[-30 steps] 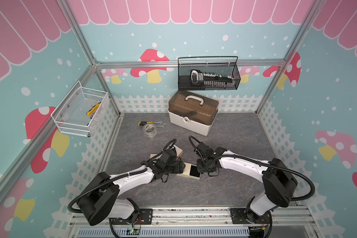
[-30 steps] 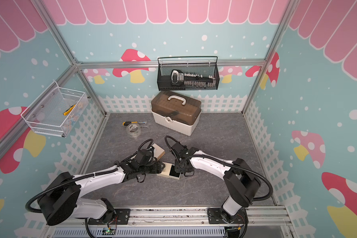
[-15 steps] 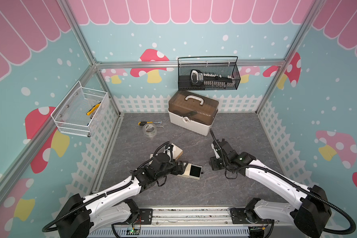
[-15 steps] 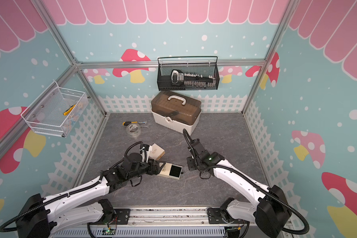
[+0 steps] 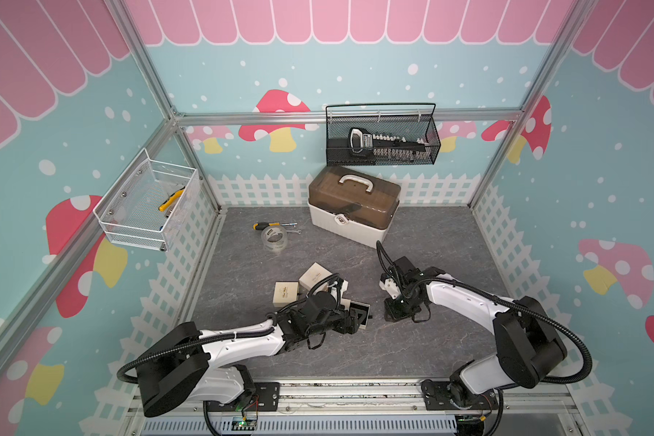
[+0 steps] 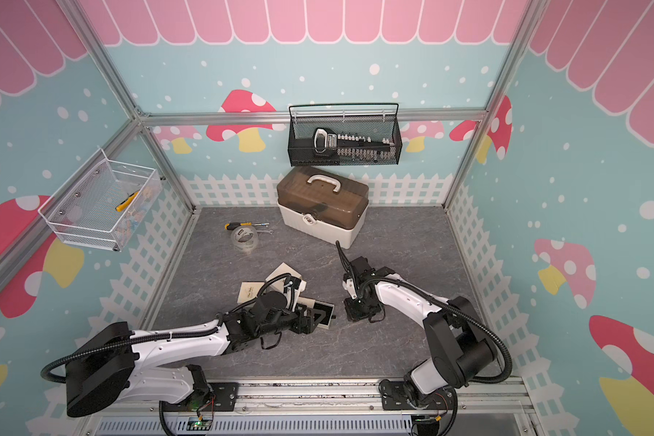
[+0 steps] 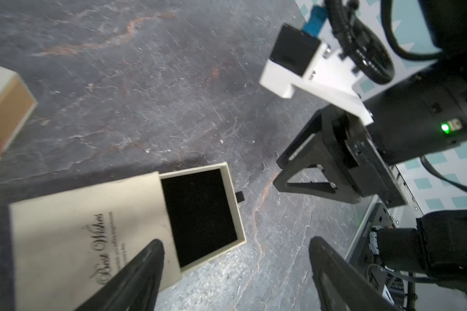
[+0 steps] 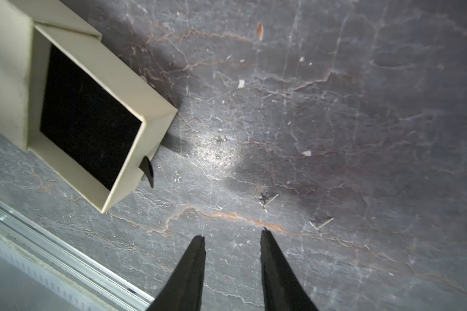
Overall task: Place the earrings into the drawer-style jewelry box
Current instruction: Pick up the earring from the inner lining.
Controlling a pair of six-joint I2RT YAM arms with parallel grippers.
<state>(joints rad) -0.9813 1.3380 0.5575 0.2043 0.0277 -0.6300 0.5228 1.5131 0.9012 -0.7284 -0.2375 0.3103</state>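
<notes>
2 earrings (image 8: 321, 223) loose on grey tabletop (image 8: 361, 107), apart from each other, both outside the jewelry box (image 7: 78, 220). Box flat on tabletop, drawer (image 7: 233, 215) slid out, black lining bare, pull tab (image 7: 240, 196) toward R arm.

Step, as judged: pre-grasp on 1st earring, R side. Nothing stowed yet, so early in task.

Next move prob. calls for:
- lowering R tips astride nearer stud (image 8: 268, 199), pin lengthwise betw. them
- light pinch: tiny, flat, likely to skid or flip on hard top
- carry over drawer rim, release low onto lining

End effectors:
- R gripper (image 8: 232, 233): jaws part-spread, gap empty, holding nothing. Tips just short of nearer stud, no contact w/ it. Height above tabletop not readable.
- L gripper (image 7: 234, 241): jaws spread wide, empty. One finger (image 7: 146, 258) over box sleeve; contact w/ sleeve not discernible. Prob. placed to steady box during drop-in.

Risk, as judged: missed pinch pushing stud farther from drawer.
</notes>
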